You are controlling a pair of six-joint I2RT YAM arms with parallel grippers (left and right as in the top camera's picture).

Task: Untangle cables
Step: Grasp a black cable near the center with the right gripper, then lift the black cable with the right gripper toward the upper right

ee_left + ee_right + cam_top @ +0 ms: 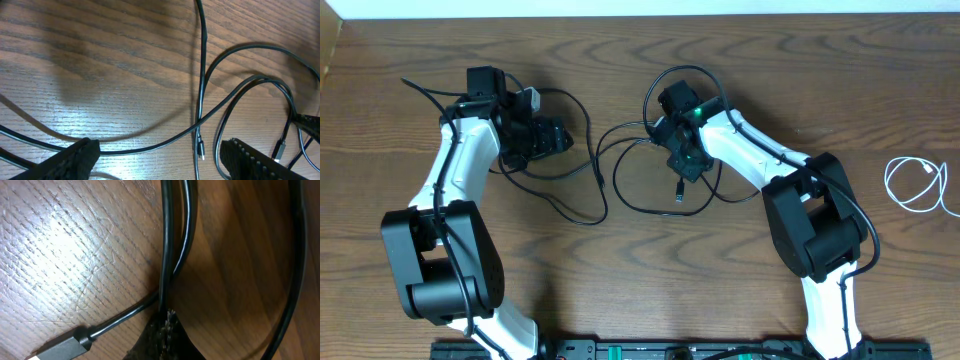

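The white cable [917, 186] lay by itself near the right edge of the desk [800, 80], well apart from the rest; the two black cables [616, 185] lay looped across each other mid-desk, so the job looked only partly done; the right arm bent inward over the tangle, wrist tipped down, its right pincer [164, 327] clamped shut on a strand of the black cables; the left arm stretched forward, its left pincer [160, 160] spread wide above a crossing, holding nothing.
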